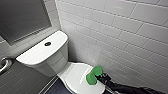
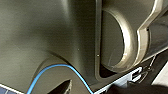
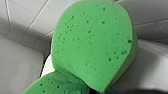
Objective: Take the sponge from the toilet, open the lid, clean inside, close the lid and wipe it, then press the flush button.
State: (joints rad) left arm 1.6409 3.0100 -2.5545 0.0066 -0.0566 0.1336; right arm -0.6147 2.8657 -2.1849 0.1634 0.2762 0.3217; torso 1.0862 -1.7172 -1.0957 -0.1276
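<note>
While the lid [image 1: 72, 75] of the white toilet [image 1: 56, 61] lies closed, the robot's black right gripper [image 1: 98, 76] reaches in from the lower right and pinches the bright green sponge [image 1: 91, 77], which is bent into a fold. The sponge sits over the lid's edge nearest the white tiled wall [image 1: 125, 37]; whether it touches the lid cannot be told. On the tank top, well apart from the sponge, sits the dark round flush button [image 1: 47, 44]. Seen from the right wrist, the sponge's pitted green face looms close.
</note>
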